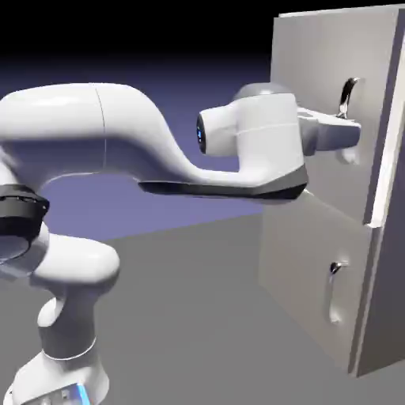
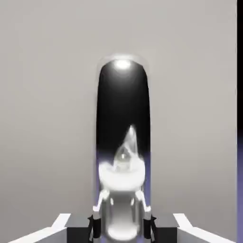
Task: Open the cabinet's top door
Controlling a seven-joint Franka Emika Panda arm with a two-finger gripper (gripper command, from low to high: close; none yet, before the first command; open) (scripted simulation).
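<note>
The light-grey cabinet stands at the exterior view's right. Its top door carries a vertical chrome bar handle. My gripper reaches level from the left and sits on the lower part of that handle. In the hand view the chrome handle rises up the middle against the flat grey top door. My gripper is shut on its lower end, a dark fingertip pressed on each side. The top door's right edge looks slightly out from the cabinet body.
Below the top door is the shorter lower door with its own small chrome handle. The white arm spans from the lower left across to the cabinet. A grey table surface lies underneath.
</note>
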